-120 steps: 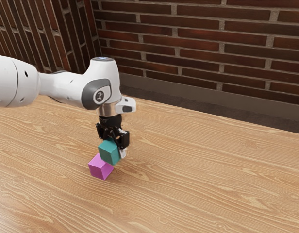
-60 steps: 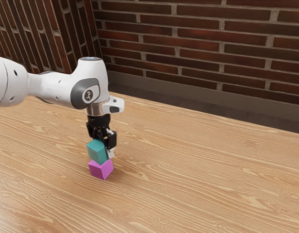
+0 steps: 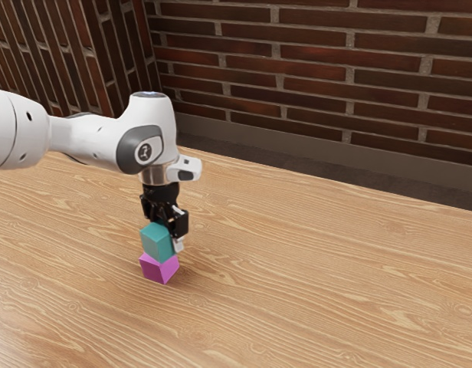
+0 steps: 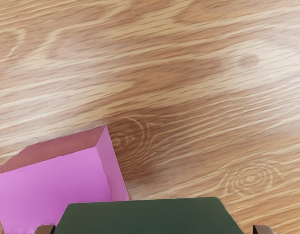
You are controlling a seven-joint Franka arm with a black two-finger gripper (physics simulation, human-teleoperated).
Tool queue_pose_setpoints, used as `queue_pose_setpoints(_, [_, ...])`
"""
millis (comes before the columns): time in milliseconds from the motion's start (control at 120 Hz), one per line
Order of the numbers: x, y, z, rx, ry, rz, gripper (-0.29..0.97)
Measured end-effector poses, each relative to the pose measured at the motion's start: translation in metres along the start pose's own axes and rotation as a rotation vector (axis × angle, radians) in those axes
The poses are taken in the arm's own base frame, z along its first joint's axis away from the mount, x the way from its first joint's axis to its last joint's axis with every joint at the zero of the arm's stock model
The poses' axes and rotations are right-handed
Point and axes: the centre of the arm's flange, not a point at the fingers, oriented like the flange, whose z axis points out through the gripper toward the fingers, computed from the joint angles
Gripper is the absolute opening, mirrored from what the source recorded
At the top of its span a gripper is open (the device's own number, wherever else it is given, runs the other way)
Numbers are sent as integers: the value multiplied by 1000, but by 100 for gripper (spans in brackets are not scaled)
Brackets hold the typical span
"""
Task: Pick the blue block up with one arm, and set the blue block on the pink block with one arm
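Note:
The blue block point(image 3: 153, 242), teal in colour, sits between the fingers of my gripper point(image 3: 162, 238), which is shut on it. Its underside is still higher than the top of the pink block point(image 3: 159, 269), which stands on the wooden table a little left of the middle in the exterior view. The two blocks are not lined up, with the blue one turned slightly. In the wrist view the blue block point(image 4: 147, 217) is a dark shape just under my hand. The pink block point(image 4: 57, 187) shows partly from beneath it.
The wooden table point(image 3: 335, 284) spreads out bare around the two blocks. A brick wall point(image 3: 320, 69) runs behind the table's far edge, and another brick wall stands at the exterior view's left.
My hand carried the blue block to the exterior view's left, from beside and above the pink block to nearly over it, then slightly back to the right.

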Motion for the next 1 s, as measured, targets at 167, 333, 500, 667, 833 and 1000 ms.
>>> queue_pose_setpoints(167, [-8,-27,-4,-1,1,-58,38])
queue_pose_setpoints(333, [-13,-40,-14,20,-1,-100,39])
queue_pose_setpoints(500, [-14,-46,-14,29,-6,-165,38])
queue_pose_setpoints(667, [-11,-48,-2,31,-24,-224,38])
queue_pose_setpoints(833, [-10,-54,3,33,-14,-278,39])
queue_pose_setpoints(1000, [-5,-56,3,34,18,-314,38])
